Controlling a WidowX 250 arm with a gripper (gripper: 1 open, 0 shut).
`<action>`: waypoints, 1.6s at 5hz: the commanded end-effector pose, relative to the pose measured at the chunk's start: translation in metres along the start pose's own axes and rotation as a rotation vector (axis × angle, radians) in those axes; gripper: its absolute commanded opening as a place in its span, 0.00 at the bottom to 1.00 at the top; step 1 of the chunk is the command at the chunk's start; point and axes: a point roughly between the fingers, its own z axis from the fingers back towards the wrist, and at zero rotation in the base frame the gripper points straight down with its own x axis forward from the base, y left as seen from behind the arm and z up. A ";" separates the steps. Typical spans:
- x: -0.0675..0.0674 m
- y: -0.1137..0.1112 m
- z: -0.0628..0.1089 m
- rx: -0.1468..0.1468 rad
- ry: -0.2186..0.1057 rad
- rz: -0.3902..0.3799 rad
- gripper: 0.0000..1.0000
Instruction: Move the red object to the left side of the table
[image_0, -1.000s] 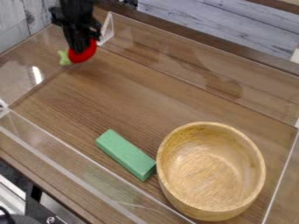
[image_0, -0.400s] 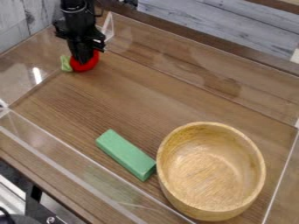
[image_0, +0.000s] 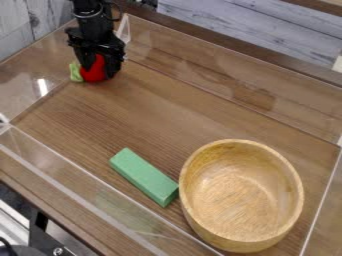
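Note:
The red object (image_0: 92, 71), a small round toy fruit with a light-green leaf on its left side, rests on the table (image_0: 201, 105) at the far left, near the back acrylic wall. My black gripper (image_0: 96, 62) points straight down over it. Its fingers stand spread on either side of the fruit, so it reads as open. The fruit's upper part is hidden behind the fingers.
A flat green rectangular block (image_0: 143, 176) lies near the front. A large wooden bowl (image_0: 189, 178) stands at the front right. Low clear acrylic walls (image_0: 40, 160) border the tabletop; the left and back walls run close to the gripper.
The gripper has sunk with the red fruit down to the tabletop. Its fingers, shut on the fruit before, now stand apart around it.

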 end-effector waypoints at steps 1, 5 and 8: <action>-0.005 0.015 -0.002 0.003 0.005 0.037 0.00; -0.012 0.001 0.010 -0.052 0.024 0.073 1.00; -0.005 -0.021 0.044 -0.086 -0.005 0.069 1.00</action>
